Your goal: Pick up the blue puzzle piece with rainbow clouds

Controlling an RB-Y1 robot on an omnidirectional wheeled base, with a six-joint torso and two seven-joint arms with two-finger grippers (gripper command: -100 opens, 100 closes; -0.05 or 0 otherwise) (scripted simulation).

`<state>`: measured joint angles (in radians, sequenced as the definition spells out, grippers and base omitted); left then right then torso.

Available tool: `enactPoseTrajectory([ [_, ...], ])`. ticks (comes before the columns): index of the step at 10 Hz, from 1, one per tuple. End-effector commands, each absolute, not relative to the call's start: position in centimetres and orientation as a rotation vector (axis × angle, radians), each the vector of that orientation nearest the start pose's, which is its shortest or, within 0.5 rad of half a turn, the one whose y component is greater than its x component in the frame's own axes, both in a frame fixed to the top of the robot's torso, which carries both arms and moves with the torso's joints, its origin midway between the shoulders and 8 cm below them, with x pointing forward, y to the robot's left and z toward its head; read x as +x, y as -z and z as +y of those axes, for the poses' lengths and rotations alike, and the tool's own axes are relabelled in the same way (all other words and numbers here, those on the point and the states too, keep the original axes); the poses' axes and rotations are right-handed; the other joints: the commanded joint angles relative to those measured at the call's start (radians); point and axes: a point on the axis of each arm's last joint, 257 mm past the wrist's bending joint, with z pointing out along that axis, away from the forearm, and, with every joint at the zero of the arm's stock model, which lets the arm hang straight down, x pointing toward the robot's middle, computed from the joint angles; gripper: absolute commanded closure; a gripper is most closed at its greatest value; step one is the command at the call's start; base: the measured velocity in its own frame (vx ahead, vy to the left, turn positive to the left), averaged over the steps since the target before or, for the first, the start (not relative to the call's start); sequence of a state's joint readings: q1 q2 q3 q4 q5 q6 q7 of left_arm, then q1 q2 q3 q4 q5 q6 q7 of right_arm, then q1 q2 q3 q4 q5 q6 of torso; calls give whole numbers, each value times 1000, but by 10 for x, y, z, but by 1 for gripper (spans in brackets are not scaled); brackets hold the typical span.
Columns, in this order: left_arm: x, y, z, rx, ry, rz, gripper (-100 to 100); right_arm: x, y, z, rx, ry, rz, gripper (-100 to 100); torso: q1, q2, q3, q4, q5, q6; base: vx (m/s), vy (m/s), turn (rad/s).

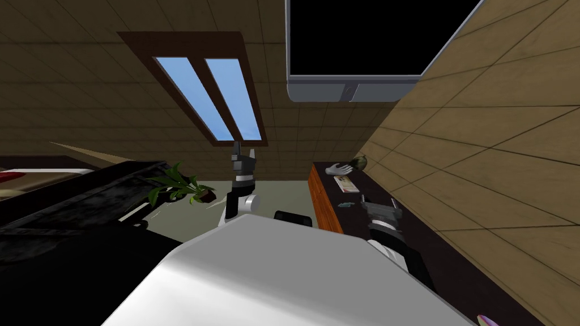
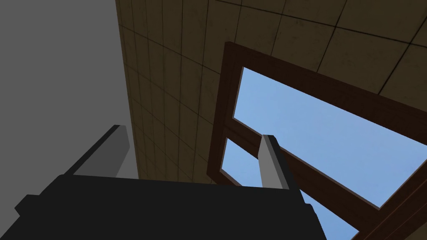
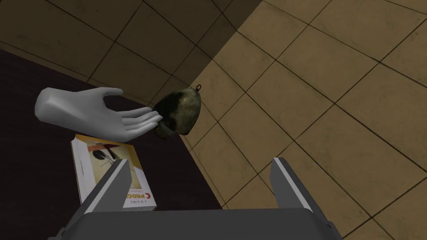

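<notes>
**Blue puzzle piece** (image 1: 345,204): a small teal-blue flake lying on the dark top of the sideboard (image 1: 324,199). It is just beside the right gripper (image 1: 378,202), on its left and not between the fingers. In the head view its pattern is too small to make out.

**Right gripper** (image 3: 200,162): fingers spread wide, holding nothing, hovering over the sideboard top.

**Ahead of the right gripper, from the right wrist view:**
- A book (image 3: 109,173) lies flat, its cover partly hidden behind one finger.
- Past the book is a white hand figure (image 3: 91,113).
- Its fingertips touch a dark mottled round object (image 3: 180,111) at the tiled wall.

**Left gripper** (image 1: 243,148): raised high, well apart from the sideboard, fingers wide.
</notes>
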<state>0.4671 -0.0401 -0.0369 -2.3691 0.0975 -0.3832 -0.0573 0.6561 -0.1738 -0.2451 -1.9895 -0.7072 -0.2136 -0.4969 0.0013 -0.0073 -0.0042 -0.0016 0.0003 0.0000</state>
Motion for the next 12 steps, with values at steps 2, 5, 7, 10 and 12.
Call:
enactPoseTrajectory([
  [2,346,-52,277,-725,1367,538,0,302,237,-486,1859,-1537,107,-100,1,0,0,0,0,0,110,50,-24],
  [5,346,-52,277,-725,1367,538,0,275,279,-503,2011,-1493,-26,-100,-2,0,0,0,0,0,119,9,-40],
  [7,346,-52,277,-725,1367,538,0,275,279,-503,2021,-1516,-68,-100,-1,-1,-1,0,0,0,80,18,-12],
  [10,346,-52,277,-725,1367,538,0,244,320,-516,2165,-1476,-251,-100,-1,2,1,0,0,0,92,12,-35],
  [12,346,-52,277,-725,1367,538,0,227,339,-520,2229,-1451,-348,-100,-1,1,0,0,0,0,114,9,-28],
])
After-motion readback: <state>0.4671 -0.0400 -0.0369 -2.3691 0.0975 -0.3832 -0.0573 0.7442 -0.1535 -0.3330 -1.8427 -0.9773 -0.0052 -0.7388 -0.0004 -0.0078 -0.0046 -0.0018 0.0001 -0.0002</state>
